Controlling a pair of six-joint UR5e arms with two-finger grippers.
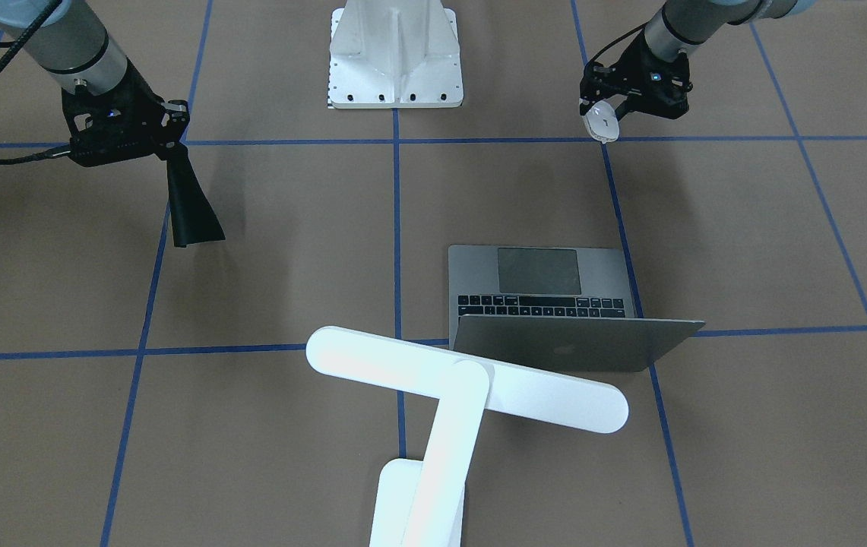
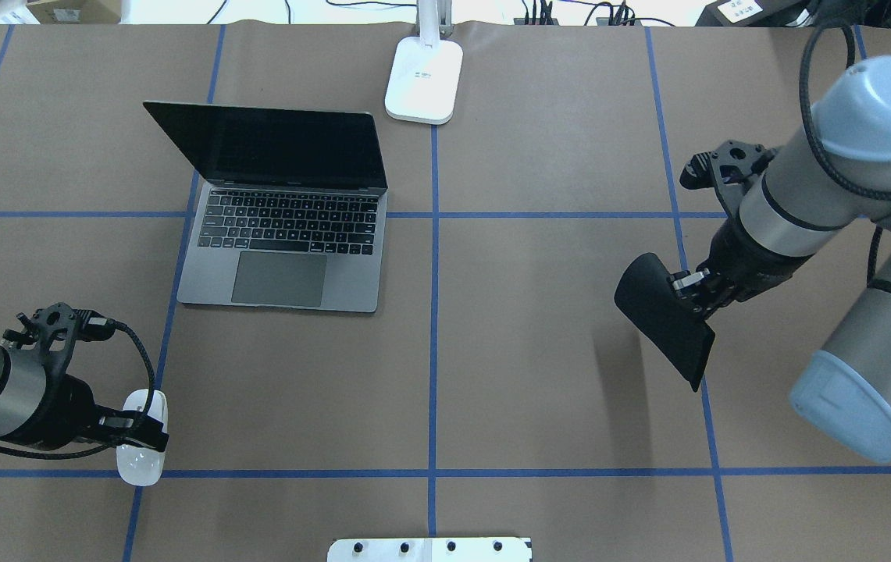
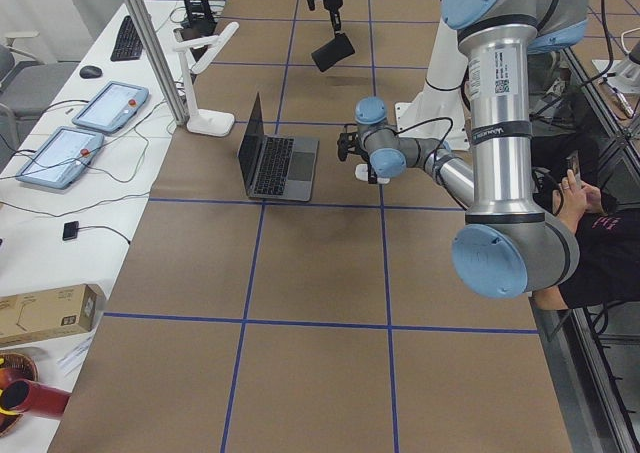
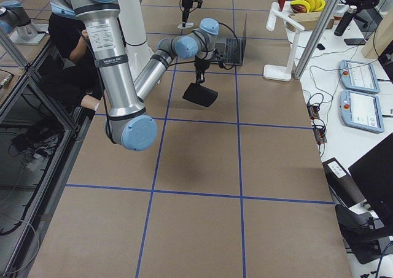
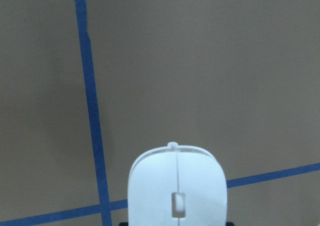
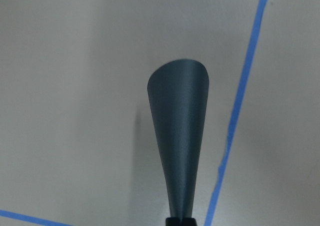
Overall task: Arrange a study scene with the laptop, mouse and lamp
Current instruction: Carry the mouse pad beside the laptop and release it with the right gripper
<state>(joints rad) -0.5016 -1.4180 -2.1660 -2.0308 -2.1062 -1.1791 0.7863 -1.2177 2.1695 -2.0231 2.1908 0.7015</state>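
The open dark-grey laptop (image 2: pixel 281 234) stands left of centre, its lid toward the far edge; it also shows in the front view (image 1: pixel 547 296). The white lamp stands beyond it, with its base (image 2: pixel 423 78) at the far edge and its bar head (image 1: pixel 463 376) up above that edge. My left gripper (image 2: pixel 137 433) is shut on the white mouse (image 2: pixel 140 460) near a blue tape crossing, near-left of the laptop; the mouse shows at the bottom of the left wrist view (image 5: pixel 177 186). My right gripper (image 2: pixel 693 290) is shut on a black flexible mat (image 2: pixel 664 320), which hangs above the table's right half.
A white bolted metal pedestal (image 1: pixel 395 61) stands at the robot's side of the table, in the middle. Blue tape lines (image 2: pixel 433 312) cross the brown table. Tablets and a keyboard (image 3: pixel 126 38) lie on a side bench past the far edge.
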